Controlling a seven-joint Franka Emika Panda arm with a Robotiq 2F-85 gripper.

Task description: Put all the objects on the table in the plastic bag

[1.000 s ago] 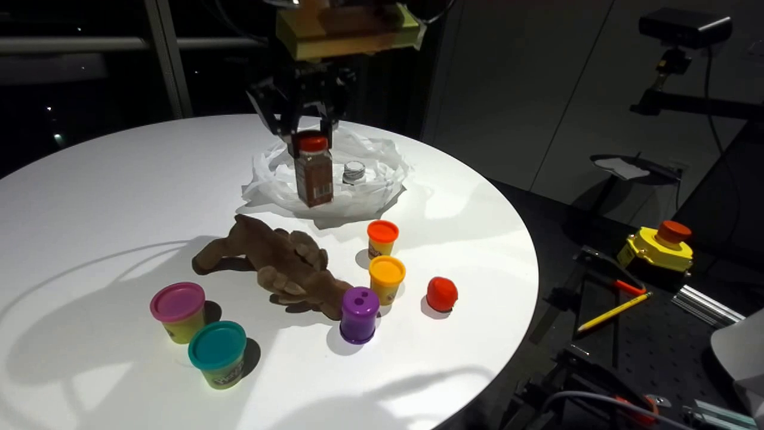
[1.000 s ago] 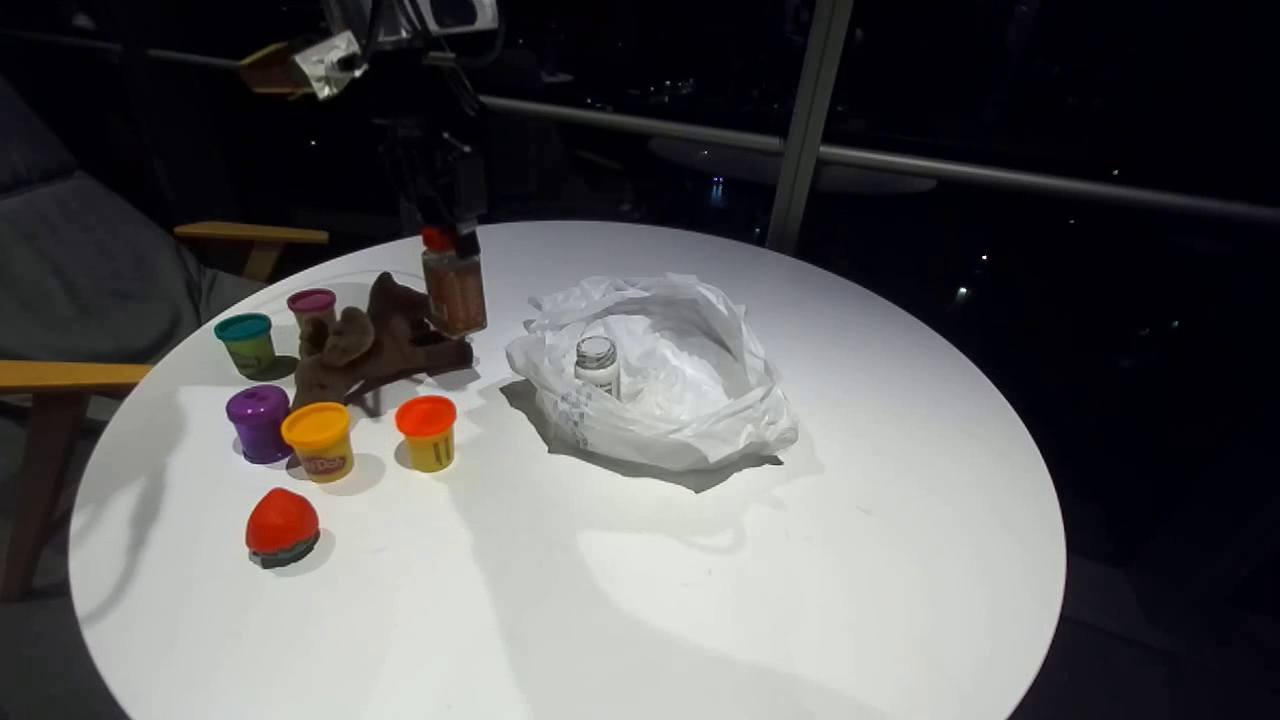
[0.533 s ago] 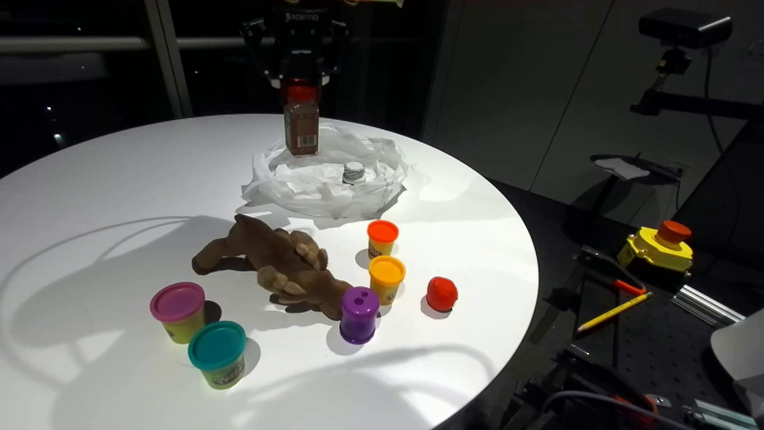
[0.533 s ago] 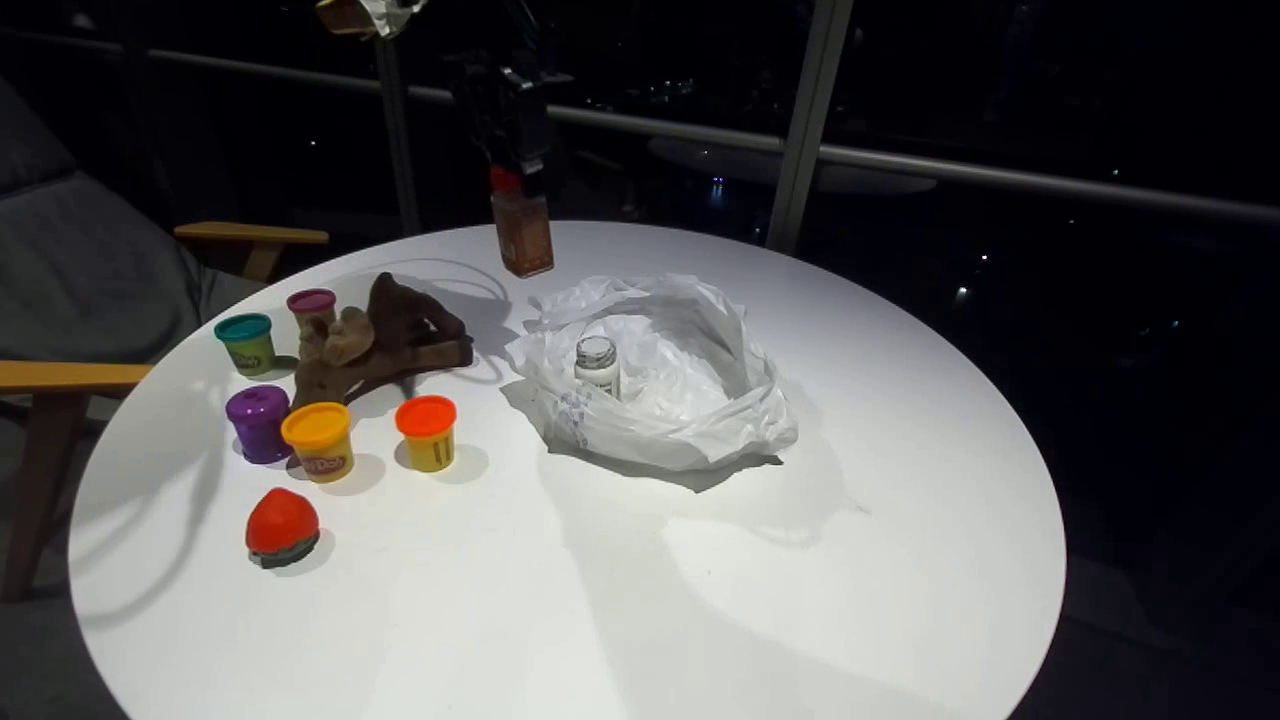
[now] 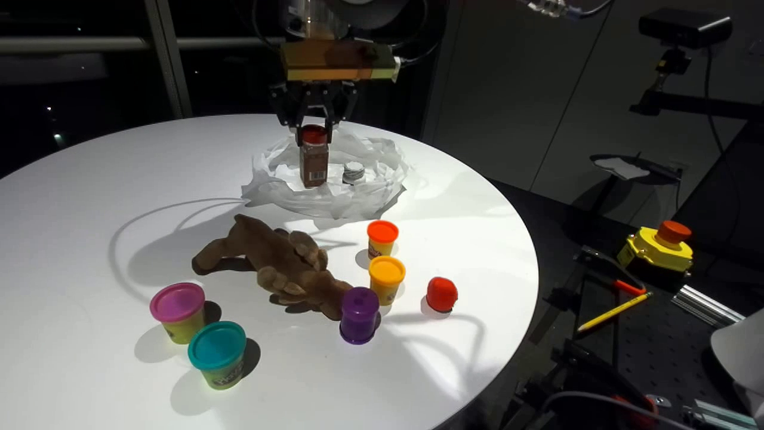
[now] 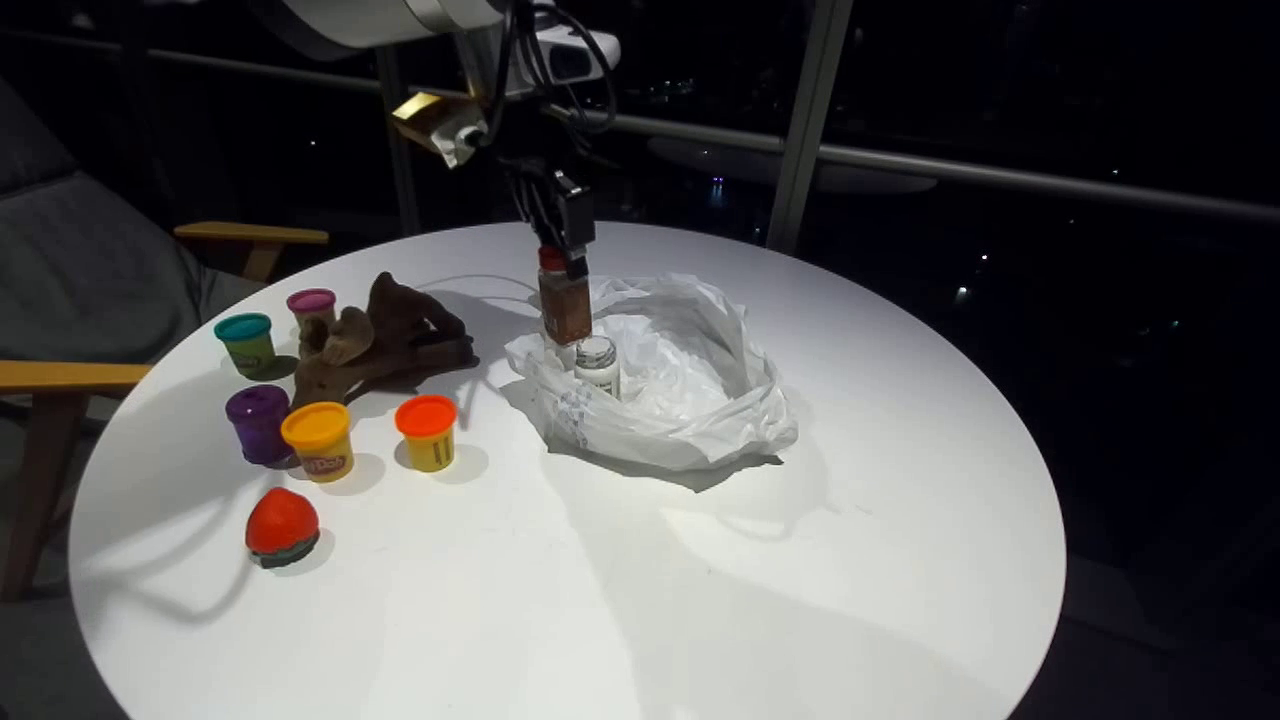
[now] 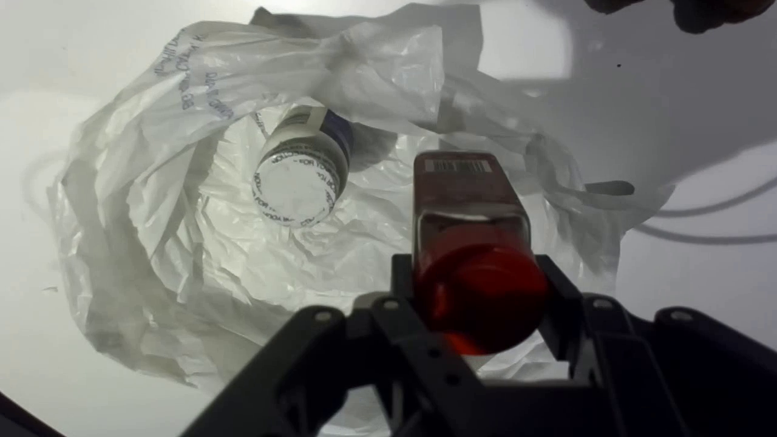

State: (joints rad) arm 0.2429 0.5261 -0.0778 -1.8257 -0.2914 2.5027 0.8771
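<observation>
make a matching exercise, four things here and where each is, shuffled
1. red-capped clear bottle
2. white-capped round bottle
3. brown plush toy
4. teal-lidded round cup

A. beside the pink-lidded round cup
B. inside the wrinkled translucent plastic bag, ungripped
C. held in the black gripper
D. sprawled on the round white table

1-C, 2-B, 3-D, 4-A

The arm's white link (image 6: pixel 400 18) is above the gripper (image 5: pixel 314 137), and the wrist (image 6: pixel 578 58) sits directly over it. The gripper points downward, its two black fingers (image 7: pixel 402 278) standing partly apart and pressed inward from opposite sides, in a grip.
</observation>
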